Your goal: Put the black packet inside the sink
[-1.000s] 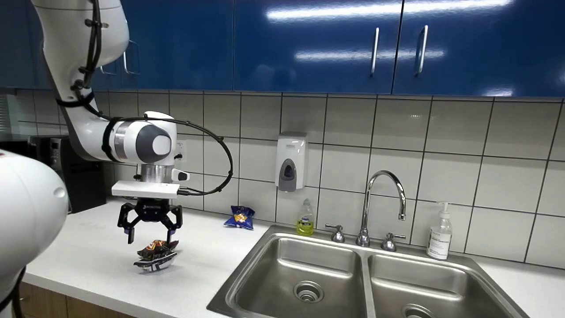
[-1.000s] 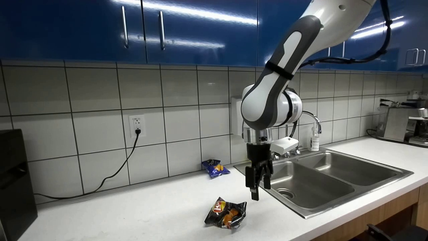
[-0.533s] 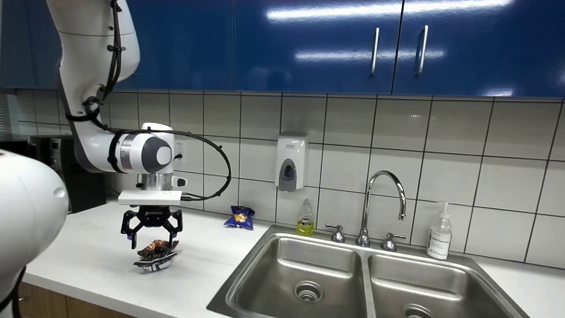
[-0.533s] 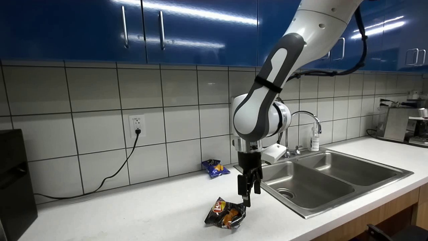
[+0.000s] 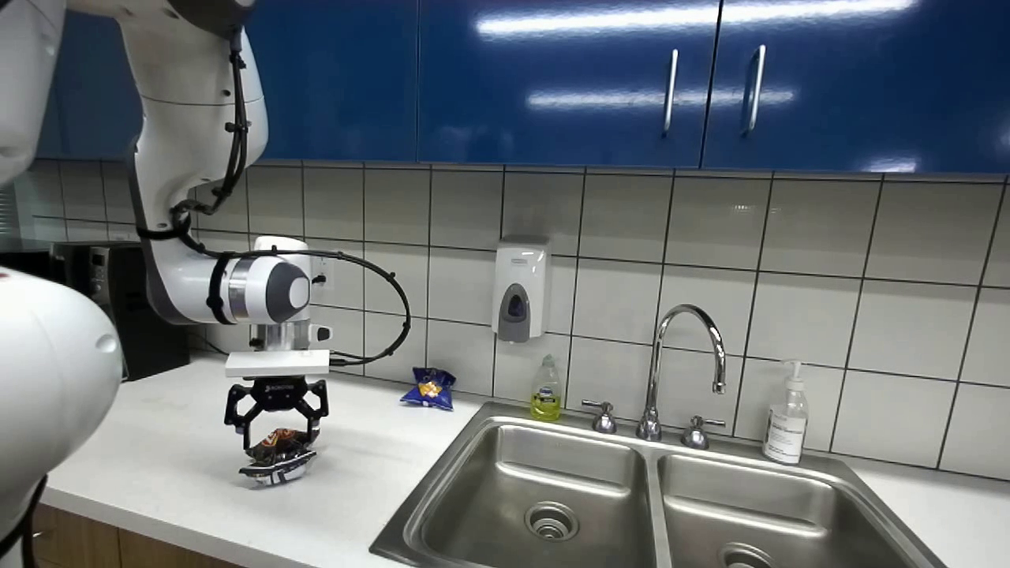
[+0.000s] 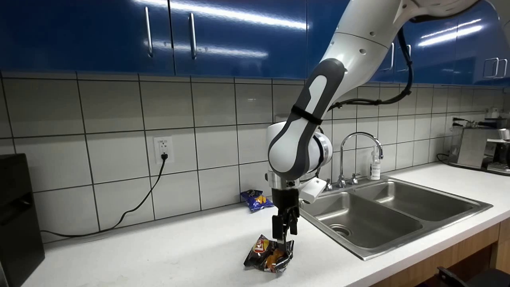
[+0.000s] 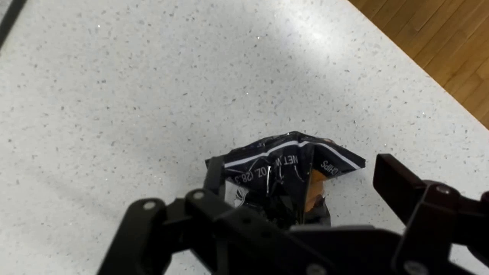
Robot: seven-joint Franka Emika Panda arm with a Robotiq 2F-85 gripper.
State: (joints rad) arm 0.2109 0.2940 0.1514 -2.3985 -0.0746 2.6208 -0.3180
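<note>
In an exterior view, your gripper [image 5: 278, 442] stands over the black packet [image 5: 279, 459], released: its jaws are spread wide, one finger toward each end of the foil. The packet lies on the white counter [image 5: 379, 473], outside the sink [image 5: 653, 497]. Each of the two steel basins [image 5: 473, 509] contains a round drain [image 5: 551, 521]; the frame's lower edge cuts both basins. At the rear rim you see a squeeze bottle [image 5: 546, 388] with yellow liquid [image 5: 545, 408] in it and a labelled pump bottle [image 5: 786, 426]. The wall dispenser [image 5: 521, 284] hides its contents.

In an exterior view that includes a wall socket [image 6: 163, 147], one finger overlaps the packet's upper edge; whether it touches the foil, you cannot tell. A blue packet [image 6: 257, 200] rests farther back on the counter. In the basin nearer the black packet, the drain shows.

In the wrist view, one of the fingertips [image 7: 397, 187] stands just beside a corner of the packet; the other overlaps the opposite corner. White lettering, upside down to you, includes "CHIPS"; what the packet holds is hidden.
</note>
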